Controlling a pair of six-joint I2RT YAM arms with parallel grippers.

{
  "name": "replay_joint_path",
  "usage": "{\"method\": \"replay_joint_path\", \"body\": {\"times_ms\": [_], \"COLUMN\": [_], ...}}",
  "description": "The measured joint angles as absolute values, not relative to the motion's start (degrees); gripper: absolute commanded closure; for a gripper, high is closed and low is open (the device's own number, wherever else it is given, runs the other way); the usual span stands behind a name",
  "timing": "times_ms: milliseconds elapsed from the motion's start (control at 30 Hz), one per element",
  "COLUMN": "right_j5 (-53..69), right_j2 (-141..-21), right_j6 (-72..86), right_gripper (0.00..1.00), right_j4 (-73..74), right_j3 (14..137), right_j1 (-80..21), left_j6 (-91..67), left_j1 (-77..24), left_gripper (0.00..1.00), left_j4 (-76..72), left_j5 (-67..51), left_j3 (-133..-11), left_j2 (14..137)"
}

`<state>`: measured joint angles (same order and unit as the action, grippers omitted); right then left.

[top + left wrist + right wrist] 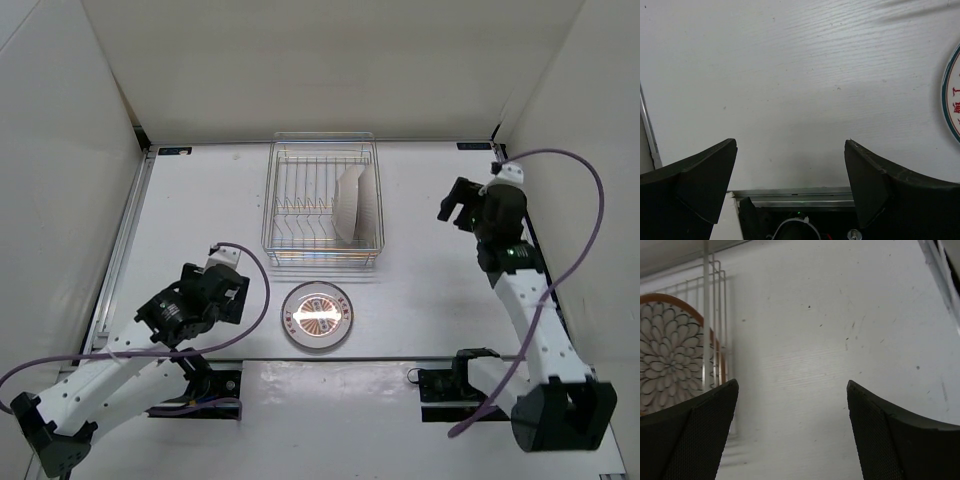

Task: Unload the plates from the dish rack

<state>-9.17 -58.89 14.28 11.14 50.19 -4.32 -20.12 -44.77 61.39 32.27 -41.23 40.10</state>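
Three plates are in view. One, striped orange-brown, lies face up on the table (pixel 420 290) just in front of the dish rack (pixel 273 200): the striped plate (pixel 317 316). The other two stand on edge, close together and leaning, at the right end of the rack. One shows its white back (pixel 350 205) to the top camera, and the one beside the rack's right wall is the petal plate (pixel 373 200).

The coming move turns on the right arm. The right fingers (pixel 452 208) hang apart and hold nothing, out to the right of the rack and roughly level with the standing pair. From the wrist, the petal plate (pixel 665 355) shows its patterned face through the rack wires (pixel 706 315), off to the left of the open right fingers (pixel 792 384). The plates' flat faces therefore point left and right, and their rims run from near to far. A grasp would probably have to pinch the top rim from above.

The left fingers (pixel 165 318) are also apart and empty. They sit low at the near left, well apart from the rack, with only the striped plate's edge (pixel 952 95) at the right of their view. The right arm looks the nearer one.
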Motion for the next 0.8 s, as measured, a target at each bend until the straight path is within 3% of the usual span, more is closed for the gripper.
{"method": "replay_joint_path", "body": {"times_ms": [133,467,600,667,700,800], "right_j5": [-3.42,11.53,17.56,20.01,21.08,22.96], "right_j2": [-50.92,-60.29,-64.66,-67.81,-69.47,-73.12], "right_j6": [21.15,26.46,26.57,26.5,26.59,26.52], "right_gripper": [0.1,0.1,0.31,0.36,0.48,0.48], "right_j4": [14.39,17.8,13.93,11.73,10.57,8.54], "right_j3": [43.83,50.65,54.15,55.4,55.83,56.51], "right_j1": [-4.14,-7.44,-9.28,-10.13,-10.68,-11.73], "left_j6": [-18.87,-18.48,-18.44,-18.39,-18.39,-18.33], "left_j1": [-44.56,-44.03,-43.99,-43.99,-43.99,-43.99], "left_gripper": [0.01,0.01,0.01,0.01,0.01,0.01], "left_j4": [61.3,61.3,61.3,61.3,61.32,61.39], "left_j5": [33.23,33.41,33.39,33.36,33.34,33.23], "left_j3": [-41.23,-41.23,-41.23,-41.23,-41.23,-41.23], "left_j2": [41.28,39.51,39.05,39.33,39.55,40.27]}}
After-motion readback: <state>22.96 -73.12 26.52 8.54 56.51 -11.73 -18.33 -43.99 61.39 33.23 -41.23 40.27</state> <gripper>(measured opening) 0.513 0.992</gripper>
